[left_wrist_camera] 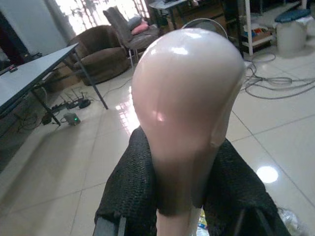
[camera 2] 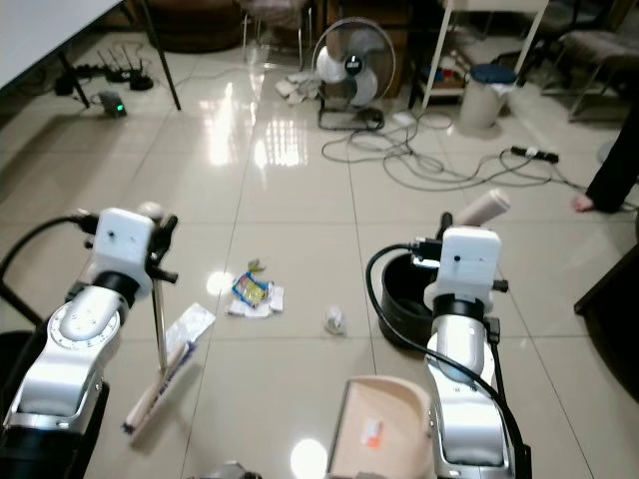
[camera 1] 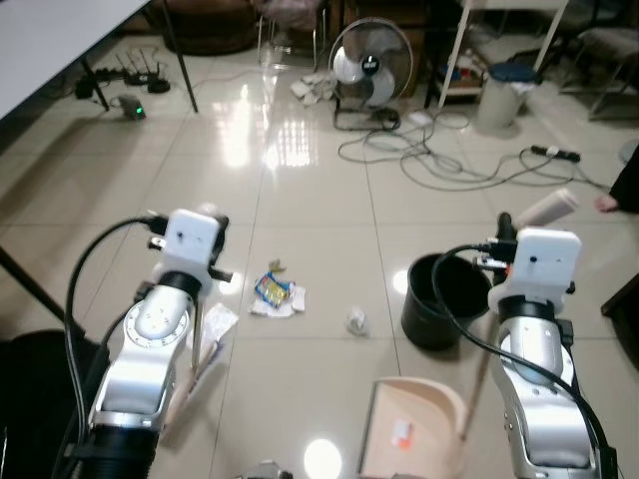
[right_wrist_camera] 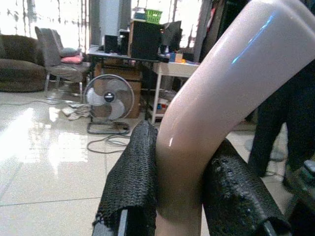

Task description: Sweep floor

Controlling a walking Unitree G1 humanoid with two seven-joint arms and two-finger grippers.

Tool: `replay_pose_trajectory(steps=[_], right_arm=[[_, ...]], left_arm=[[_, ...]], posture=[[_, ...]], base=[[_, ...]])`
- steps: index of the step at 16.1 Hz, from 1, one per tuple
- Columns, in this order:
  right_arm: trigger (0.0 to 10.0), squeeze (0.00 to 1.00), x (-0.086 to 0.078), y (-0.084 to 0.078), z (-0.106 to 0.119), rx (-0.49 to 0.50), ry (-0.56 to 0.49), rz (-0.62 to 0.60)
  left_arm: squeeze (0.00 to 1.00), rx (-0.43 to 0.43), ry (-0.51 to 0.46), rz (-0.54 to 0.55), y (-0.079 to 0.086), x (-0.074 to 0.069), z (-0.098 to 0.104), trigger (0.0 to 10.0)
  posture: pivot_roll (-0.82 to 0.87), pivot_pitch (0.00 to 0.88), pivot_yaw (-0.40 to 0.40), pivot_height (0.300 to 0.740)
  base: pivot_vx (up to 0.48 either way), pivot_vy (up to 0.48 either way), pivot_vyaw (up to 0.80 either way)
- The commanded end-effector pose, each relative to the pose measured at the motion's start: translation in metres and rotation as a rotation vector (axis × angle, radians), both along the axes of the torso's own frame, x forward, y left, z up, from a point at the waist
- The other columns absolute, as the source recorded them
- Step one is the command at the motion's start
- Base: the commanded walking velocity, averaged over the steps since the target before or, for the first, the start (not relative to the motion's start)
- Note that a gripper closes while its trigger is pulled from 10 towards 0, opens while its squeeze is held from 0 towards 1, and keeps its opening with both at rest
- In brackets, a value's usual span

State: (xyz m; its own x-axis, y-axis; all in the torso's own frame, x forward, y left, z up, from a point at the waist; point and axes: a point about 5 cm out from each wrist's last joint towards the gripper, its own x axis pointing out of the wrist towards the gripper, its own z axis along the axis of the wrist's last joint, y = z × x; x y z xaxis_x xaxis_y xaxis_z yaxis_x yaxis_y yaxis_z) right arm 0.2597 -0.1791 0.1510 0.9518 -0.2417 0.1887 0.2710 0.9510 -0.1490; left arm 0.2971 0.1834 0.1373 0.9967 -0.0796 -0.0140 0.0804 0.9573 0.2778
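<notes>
Nearest the head camera, a beige dustpan [camera 1: 414,424] sits on the glossy tile floor [camera 1: 319,200] between the two silver arms, its long handle rising on its right side. The right gripper [right_wrist_camera: 179,196] is clenched on the dustpan handle [right_wrist_camera: 216,93], its black fingers [right_wrist_camera: 135,182] pressed on either side of the pale curved grip. The left gripper [left_wrist_camera: 179,196] is likewise clamped around the rounded top of the broom handle [left_wrist_camera: 184,98], with a meshed pad on each side. Below that arm the thin broom shaft [camera 2: 158,324] runs down to the broom head [camera 2: 165,384], which lies on the tiles beside what looks like a flat white wrapper [camera 2: 190,324], though the glare makes that hard to tell. Ahead of the dustpan lie the things to sweep: a crumpled colourful packet [camera 1: 277,294] and, just to its right, a small wad of paper [camera 1: 357,320]. A black bucket [camera 1: 439,299] stands on the floor near the right arm. Farther off are a floor fan [camera 1: 369,65], loose cables [camera 1: 449,160], a white bin [camera 1: 499,95], and a table [camera 1: 60,40] at the left.
</notes>
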Motion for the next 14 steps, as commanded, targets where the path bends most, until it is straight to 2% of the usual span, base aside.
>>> replay_pose_trajectory(steps=[1, 3, 4, 6, 10, 12, 14], right_arm=[[10.0, 0.0, 0.0, -0.005, 0.01, 0.106, -0.048, 0.008], [10.0, 0.0, 0.002, 0.001, 0.012, 0.118, -0.039, 0.071], [10.0, 0.0, 0.004, 0.005, 0.014, 0.107, -0.038, 0.111], [10.0, 0.0, 0.005, 0.01, 0.014, 0.102, -0.032, 0.141], [10.0, 0.0, 0.005, 0.018, 0.011, 0.101, -0.011, 0.199], [10.0, 0.0, 0.008, 0.021, 0.013, 0.041, 0.005, 0.231], [10.0, 0.0, 0.009, 0.021, 0.013, 0.026, 0.005, 0.218]], left_arm=[[0.0, -0.068, -0.051, -0.033, -0.011, 0.003, 0.014, 10.0], [0.0, -0.054, -0.061, -0.028, -0.011, 0.004, 0.017, 10.0], [0.0, -0.101, -0.049, -0.011, -0.01, 0.005, 0.016, 10.0], [0.0, -0.14, -0.048, 0.003, -0.009, 0.006, 0.016, 10.0], [0.0, -0.137, -0.06, -0.006, -0.01, 0.005, 0.019, 10.0], [0.0, -0.122, -0.066, -0.013, -0.01, 0.004, 0.02, 10.0], [0.0, -0.108, -0.077, -0.025, -0.011, 0.005, 0.023, 10.0]], posture=[[0.0, 0.064, 0.036, 0.74], [0.0, 0.07, 0.042, 0.74], [0.0, 0.07, 0.043, 0.74], [0.0, 0.073, 0.042, 0.74], [0.0, 0.08, 0.038, 0.74], [0.0, 0.081, 0.037, 0.74], [0.01, 0.08, 0.037, 0.74]], base=[[0.0, 0.0, 0.0], [0.0, 0.0, 0.0], [0.0, 0.0, 0.0], [0.0, 0.0, 0.0], [0.289, 0.0, 0.0], [0.306, 0.0, 0.0], [0.306, 0.0, 0.72]])
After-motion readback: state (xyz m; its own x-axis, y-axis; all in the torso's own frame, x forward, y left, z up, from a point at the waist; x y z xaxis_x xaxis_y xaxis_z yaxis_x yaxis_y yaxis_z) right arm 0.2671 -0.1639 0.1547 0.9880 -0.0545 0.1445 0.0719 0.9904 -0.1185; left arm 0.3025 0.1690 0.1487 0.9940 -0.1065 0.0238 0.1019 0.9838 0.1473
